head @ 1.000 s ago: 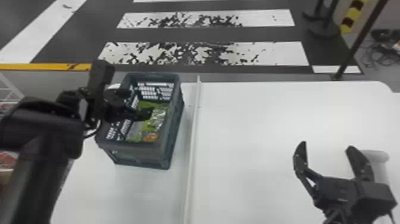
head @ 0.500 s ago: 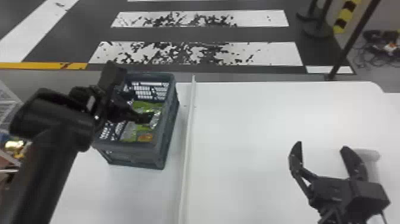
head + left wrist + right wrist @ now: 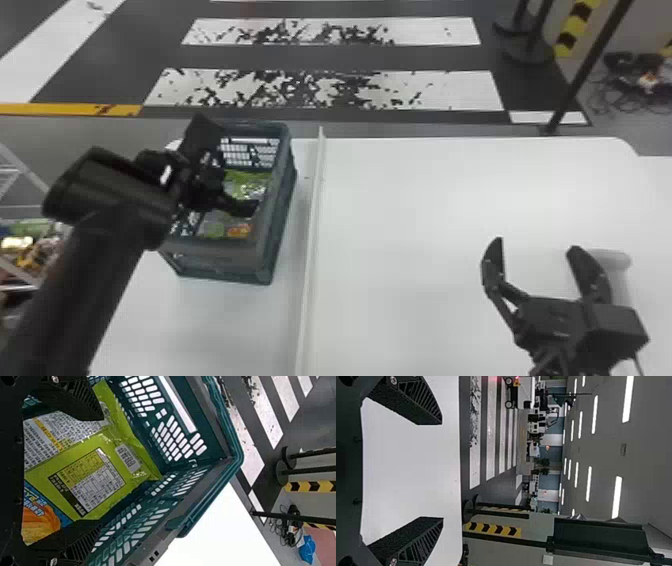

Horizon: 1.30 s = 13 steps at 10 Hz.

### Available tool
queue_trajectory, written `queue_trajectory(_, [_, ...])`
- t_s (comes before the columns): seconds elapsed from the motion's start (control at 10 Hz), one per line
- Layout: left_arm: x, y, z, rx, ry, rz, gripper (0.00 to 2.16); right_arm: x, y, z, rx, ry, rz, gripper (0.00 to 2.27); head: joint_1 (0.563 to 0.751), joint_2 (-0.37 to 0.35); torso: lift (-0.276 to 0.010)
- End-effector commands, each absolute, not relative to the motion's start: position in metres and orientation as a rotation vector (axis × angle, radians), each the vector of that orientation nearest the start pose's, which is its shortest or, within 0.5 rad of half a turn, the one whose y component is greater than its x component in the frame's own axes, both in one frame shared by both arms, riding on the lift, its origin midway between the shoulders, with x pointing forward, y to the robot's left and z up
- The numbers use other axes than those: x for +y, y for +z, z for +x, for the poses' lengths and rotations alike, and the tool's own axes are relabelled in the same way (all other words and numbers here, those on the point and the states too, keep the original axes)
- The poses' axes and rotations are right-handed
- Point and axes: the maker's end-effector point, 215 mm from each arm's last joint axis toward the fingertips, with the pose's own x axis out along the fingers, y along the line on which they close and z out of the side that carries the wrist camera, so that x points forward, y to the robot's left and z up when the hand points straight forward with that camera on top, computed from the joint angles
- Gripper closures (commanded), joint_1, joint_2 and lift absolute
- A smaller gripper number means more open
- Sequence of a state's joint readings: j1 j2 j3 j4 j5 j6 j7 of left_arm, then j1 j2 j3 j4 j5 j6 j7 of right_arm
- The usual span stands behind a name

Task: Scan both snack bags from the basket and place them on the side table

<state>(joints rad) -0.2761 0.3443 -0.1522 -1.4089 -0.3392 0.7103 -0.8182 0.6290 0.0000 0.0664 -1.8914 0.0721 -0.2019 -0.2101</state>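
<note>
Currently L grip (image 3: 229, 172) is at basket (image 3: 281, 215), reaching in over the side nearer the arm. State: released; L wrist view has its two fingers spread well apart, w/ bag surface visible btwn & beyond them. Contact w/ bag: can't tell.

Green bag (image 3: 101, 473) lies in basket, printed side up: boxed table of fine print, small pale label near one end, larger white text block w/ yellow band. Blue section (image 3: 43, 506) w/ orange food art just beside the green; can't tell if same bag or 2nd one. Head view: green toward far end of basket, shiny silvery bit mid, orange patch (image 3: 239, 230) at near end.

Basket: dk grey-green, slotted walls, upright on white tbl (image 3: 450, 200), L of a pale strip (image 3: 311, 250) running near to far. Basket near strip, apart from it.

R grip (image 3: 537, 244) is over tbl, R of strip, well apart from basket. Also released; R wrist view agrees, fingers wide, bare white btwn. Pale rounded item (image 3: 619, 260) just beside its R finger, partly hidden.

Bkgd: floor w/ worn white stripes (image 3: 320, 90), yellow line (image 3: 65, 109) at L, dk posts & blk/yellow striping (image 3: 575, 30) far R, cables (image 3: 625, 85) on floor nearby. Rack (image 3: 20, 172) w/ mixed goods, far L.
</note>
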Motion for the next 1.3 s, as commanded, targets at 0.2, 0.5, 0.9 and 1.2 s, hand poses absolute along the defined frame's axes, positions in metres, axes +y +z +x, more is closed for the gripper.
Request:
queue_trajectory(0.2, [0.276,-0.516,0.560,0.884,-0.583,0.480,0.07,-0.232,-0.414,0.384,0.102,-0.137,-0.043,0.07,0.695,0.058,-0.075])
queue_trajectory(0.5, [0.270,-0.534,0.556,0.925,-0.600,0.517,0.08,-0.241,-0.415,0.380,0.099,-0.152,-0.036,0.07,0.695,0.044,-0.075])
queue_trajectory(0.9, [0.268,-0.532,0.557,0.901,-0.622,0.552,1.82,-0.241,-0.416,0.380,0.103,-0.151,-0.033,0.07,0.695,0.031,-0.075])
queue_trajectory(1.2, [0.283,-0.512,0.566,0.816,-0.547,0.437,2.14,-0.244,-0.419,0.378,0.108,-0.157,-0.029,0.07,0.695,0.044,-0.075])
